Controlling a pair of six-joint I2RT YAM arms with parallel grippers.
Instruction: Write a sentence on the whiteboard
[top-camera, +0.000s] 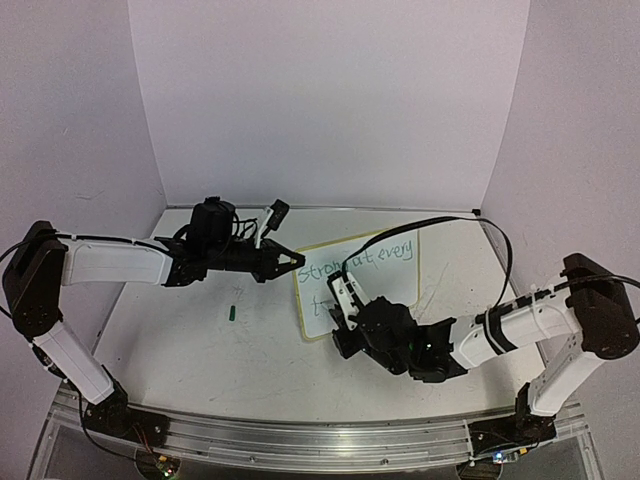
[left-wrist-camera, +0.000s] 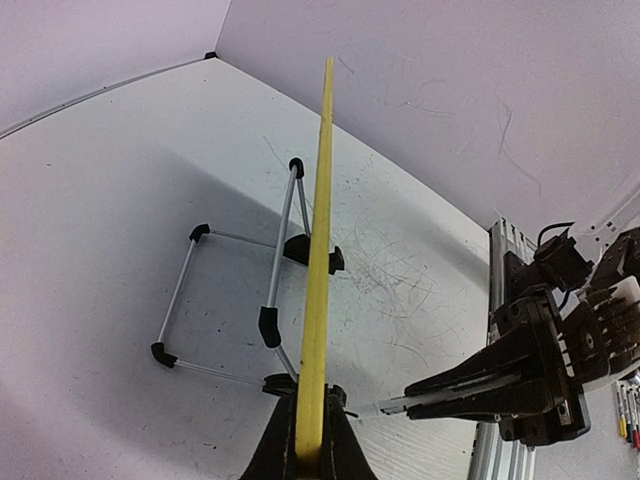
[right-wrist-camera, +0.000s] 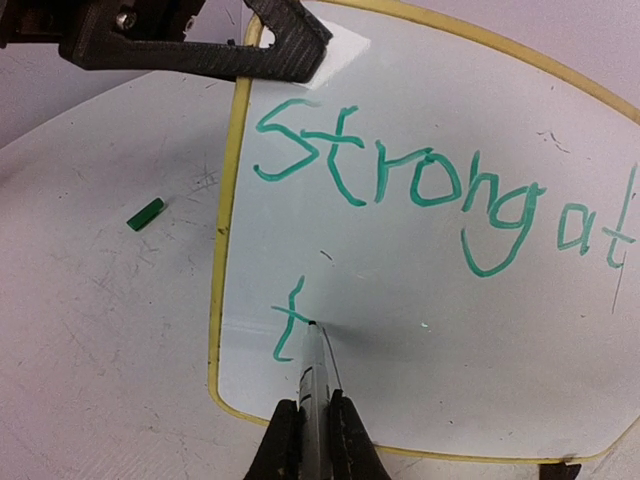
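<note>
Between the pressed-together fingers of our right gripper (right-wrist-camera: 312, 425) we pinch the marker (right-wrist-camera: 311, 365). Its tip touches the whiteboard (right-wrist-camera: 450, 330) just ahead, on a lone "t" opening the second line. Beyond the tip runs the sentence (right-wrist-camera: 400, 170), reading "strong at every". Left of the tip a green cap (right-wrist-camera: 146, 213) lies on the table (right-wrist-camera: 90, 330). Farthest off, our left gripper (left-wrist-camera: 310, 450) clamps the board's yellow edge, which we judge steadies it against the pen. Both forearms reach in low, nearly level.
</note>
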